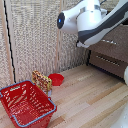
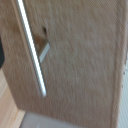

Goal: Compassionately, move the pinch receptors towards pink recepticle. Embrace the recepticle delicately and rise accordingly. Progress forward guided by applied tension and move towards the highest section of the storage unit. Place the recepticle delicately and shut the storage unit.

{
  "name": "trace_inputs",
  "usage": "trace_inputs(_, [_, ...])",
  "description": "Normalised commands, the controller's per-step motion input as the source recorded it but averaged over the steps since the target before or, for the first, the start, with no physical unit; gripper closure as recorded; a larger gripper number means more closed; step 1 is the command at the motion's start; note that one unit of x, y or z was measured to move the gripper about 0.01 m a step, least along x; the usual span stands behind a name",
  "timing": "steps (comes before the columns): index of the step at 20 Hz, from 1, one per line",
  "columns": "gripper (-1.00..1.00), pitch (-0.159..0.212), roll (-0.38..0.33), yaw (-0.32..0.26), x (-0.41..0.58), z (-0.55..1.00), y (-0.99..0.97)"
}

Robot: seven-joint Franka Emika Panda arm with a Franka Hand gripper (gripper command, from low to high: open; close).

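The wrist view is filled by a brown drawer front (image 2: 80, 65) of the dresser, seen very close, with its silver bar handle (image 2: 31, 50) running across it. A dark shape (image 2: 1, 52) at that picture's edge could be a fingertip; I cannot tell, so the jaws' state does not show. In the exterior view the bulky white arm (image 1: 87, 20) reaches to the grey-brown dresser (image 1: 112, 52) at the exterior view's right, and hides the gripper and the dresser's top. The pink cup is out of view.
A red plastic basket (image 1: 25, 102) stands on the wooden floor at the exterior view's lower left. Behind it are a patterned packet (image 1: 41, 80) and a shallow red bowl (image 1: 56, 79). Beige slatted panels (image 1: 35, 35) form the back wall.
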Motion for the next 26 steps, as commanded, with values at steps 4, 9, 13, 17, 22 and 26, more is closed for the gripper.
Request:
trace_inputs(4, [-1.0,0.07,-0.054,0.091,0.552,-0.15,-0.38])
trace_inputs(9, [-1.0,0.055,-0.02,0.092,0.479,-0.11,-0.29])
trace_inputs(13, [1.0,0.092,-0.03,0.003,0.182,0.03,-0.32])
trace_inputs(17, [1.0,0.066,-0.015,-0.001,0.113,0.13,-0.27])
trace_inputs(22, [1.0,0.056,-0.033,-0.032,0.011,0.16,-0.17])
trace_inputs(26, [1.0,0.023,-0.079,-0.051,0.0,0.25,-0.2])
